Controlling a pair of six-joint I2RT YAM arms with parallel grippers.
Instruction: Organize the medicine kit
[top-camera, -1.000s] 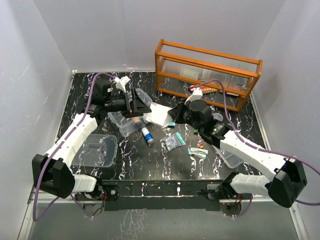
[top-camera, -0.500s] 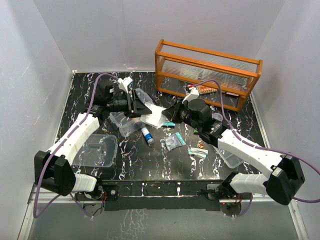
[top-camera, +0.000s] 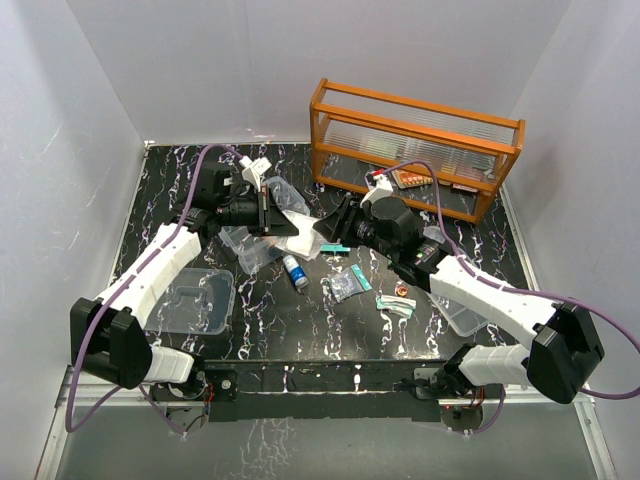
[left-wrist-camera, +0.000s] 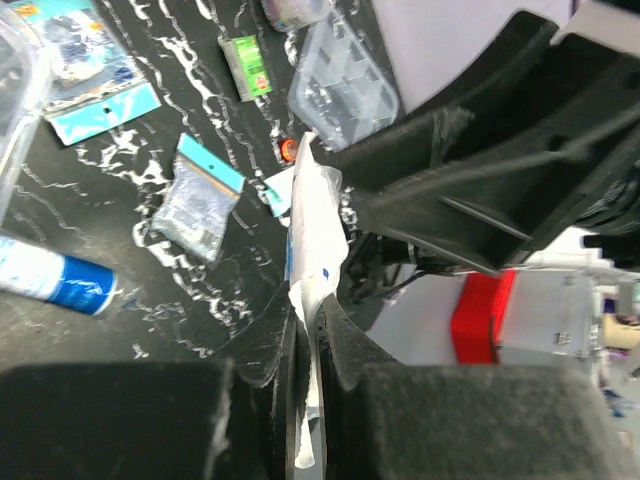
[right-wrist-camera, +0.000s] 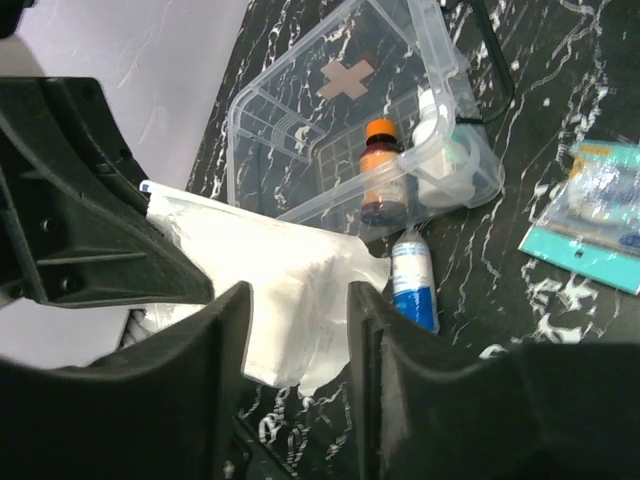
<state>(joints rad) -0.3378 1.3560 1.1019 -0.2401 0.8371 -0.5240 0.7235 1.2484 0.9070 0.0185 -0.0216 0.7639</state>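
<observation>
At the near left of the black marbled table (top-camera: 260, 330), the clear lid (top-camera: 192, 300) with its dark handle is lying flat, apart from its box. Just right of it and further back, the medicine kit (top-camera: 245, 248) is sitting open. The right wrist view is showing its red cross (right-wrist-camera: 352, 77) on one wall, with a brown bottle with an orange cap (right-wrist-camera: 380, 180) and a white container (right-wrist-camera: 440, 150) inside.

Above the kit, the left gripper (top-camera: 272, 212) is pinching a white pouch (left-wrist-camera: 318, 230), its fingers (left-wrist-camera: 345, 350) pressed tight on the pouch's left edge. The pouch is reaching across to the right gripper (top-camera: 335, 230), whose fingers (right-wrist-camera: 365, 330) are standing apart on either side of it without squeezing it.

A blue-and-white tube (top-camera: 295, 272) is lying on the table just in front of the kit. To its right, a small clear bag with a teal header (top-camera: 347, 283), a teal strip packet (top-camera: 395, 304) and a small orange item (top-camera: 401, 290) are lying close together. Further right, a small clear compartment case (top-camera: 460, 316) is resting beside the right arm. At the back right, the orange wooden rack (top-camera: 415, 110) is standing against the wall.
</observation>
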